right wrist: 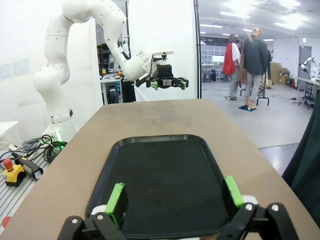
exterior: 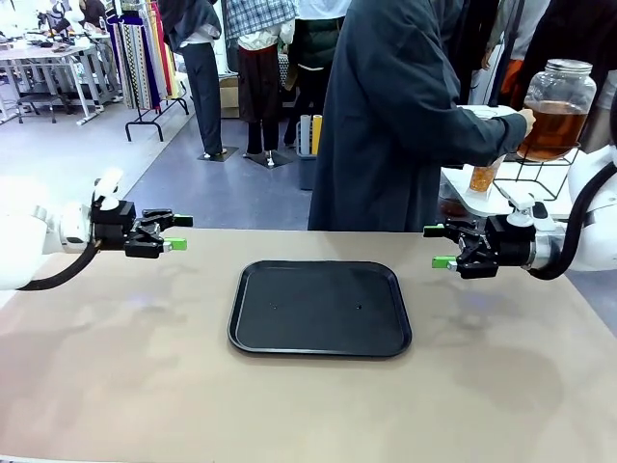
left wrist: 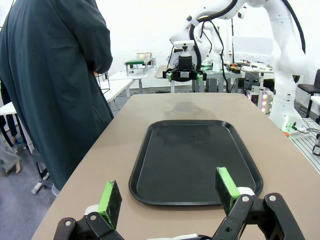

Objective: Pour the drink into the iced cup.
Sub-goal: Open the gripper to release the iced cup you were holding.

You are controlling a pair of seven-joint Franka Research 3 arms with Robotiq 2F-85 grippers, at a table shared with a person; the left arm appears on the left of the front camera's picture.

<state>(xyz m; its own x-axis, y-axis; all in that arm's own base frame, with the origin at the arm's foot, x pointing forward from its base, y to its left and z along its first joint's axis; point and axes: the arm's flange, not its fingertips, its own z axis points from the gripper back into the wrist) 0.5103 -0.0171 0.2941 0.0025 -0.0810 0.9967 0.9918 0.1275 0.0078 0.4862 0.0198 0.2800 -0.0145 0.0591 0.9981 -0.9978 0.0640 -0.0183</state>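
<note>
The drink (exterior: 552,130) is amber liquid in a big clear jar (exterior: 559,87) with a metal lid. The jar rests on a wire stand on a side table behind the far right corner, and a person's hand (exterior: 525,121) is at its side. Below it stands a small clear cup (exterior: 482,177) with amber contents; I cannot tell whether it holds ice. My left gripper (exterior: 178,232) (left wrist: 167,192) hovers open and empty over the table's left side. My right gripper (exterior: 438,246) (right wrist: 175,197) is open and empty over the right side, well short of the jar.
A black tray (exterior: 318,309) (left wrist: 195,160) (right wrist: 160,165) lies bare in the table's middle, between the grippers. A person in a dark coat (exterior: 386,116) (left wrist: 55,85) stands at the far edge, turned toward the jar. Clothes racks and other people stand farther back.
</note>
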